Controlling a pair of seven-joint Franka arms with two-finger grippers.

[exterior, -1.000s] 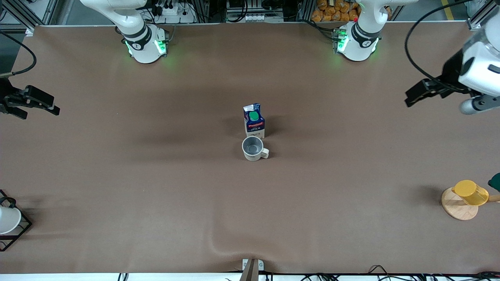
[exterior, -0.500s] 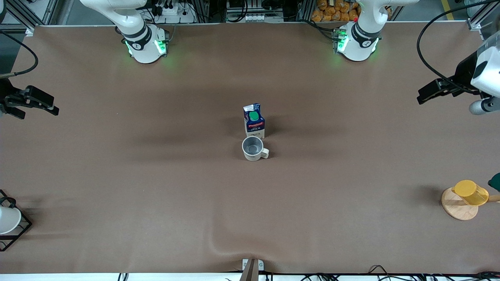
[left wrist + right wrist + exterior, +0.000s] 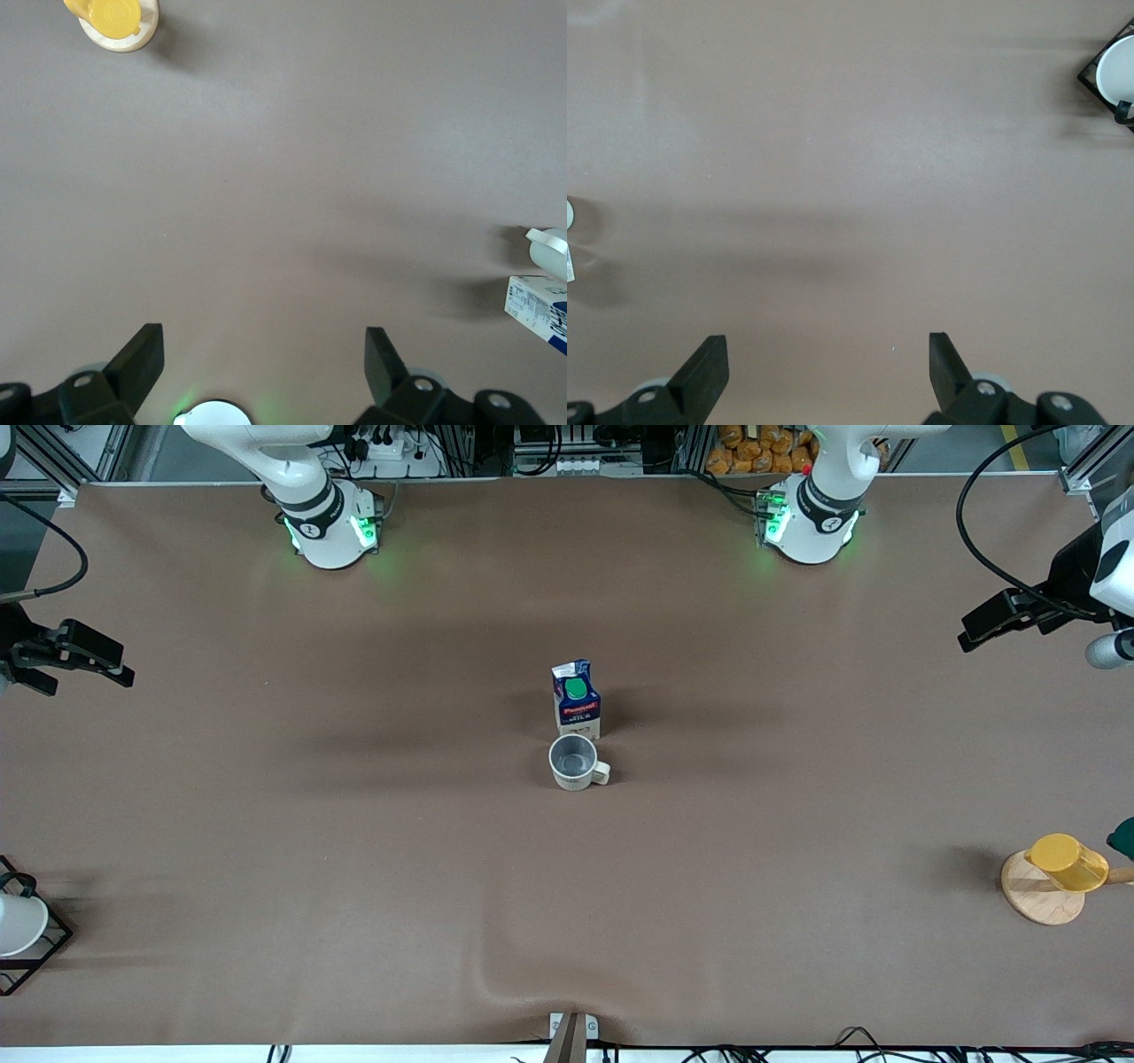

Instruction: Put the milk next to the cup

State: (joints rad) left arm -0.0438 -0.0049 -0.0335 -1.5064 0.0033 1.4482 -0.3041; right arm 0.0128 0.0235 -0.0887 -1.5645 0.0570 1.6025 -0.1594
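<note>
The milk [image 3: 577, 698], a dark blue carton with a green cap, stands upright at the table's middle. The cup [image 3: 575, 762], a cream mug with a dark inside, stands right beside it, nearer to the front camera, handle toward the left arm's end. Both show at the edge of the left wrist view: the milk [image 3: 540, 310] and the cup [image 3: 549, 248]. My left gripper [image 3: 990, 623] is open and empty, up over the left arm's end of the table. My right gripper [image 3: 84, 662] is open and empty over the right arm's end; that arm waits.
A yellow cup [image 3: 1067, 862] lies on a round wooden stand [image 3: 1041, 893] near the left arm's end, also in the left wrist view [image 3: 113, 16]. A white cup in a black wire rack [image 3: 22, 930] sits at the right arm's end.
My left gripper has drawn farther away from the milk, toward the left arm's end of the table. The milk, the cup and the right arm have not moved.
</note>
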